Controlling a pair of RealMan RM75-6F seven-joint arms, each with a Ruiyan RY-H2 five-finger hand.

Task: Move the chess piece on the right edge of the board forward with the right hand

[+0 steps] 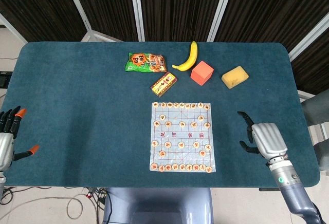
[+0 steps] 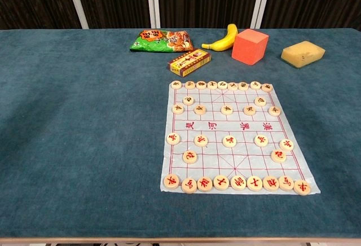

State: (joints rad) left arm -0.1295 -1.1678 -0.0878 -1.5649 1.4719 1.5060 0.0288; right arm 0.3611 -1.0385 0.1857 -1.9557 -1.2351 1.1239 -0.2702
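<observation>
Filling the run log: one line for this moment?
right hand: open, right of board | edge piece: untouched | left hand: open, table edge

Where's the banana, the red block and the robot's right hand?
banana (image 1: 187,58), head view, middle of the yellow curve.
red block (image 1: 202,73), head view, its top face.
right hand (image 1: 263,137), head view, back of the hand, beside the board.

The head view looks steeply down from above the near edge, taking in the whole counter (image 1: 77,106). The chest view sits lower and closer, facing the far edge. Both share the chess board (image 1: 182,137) (image 2: 236,136) and the far-edge items.
</observation>
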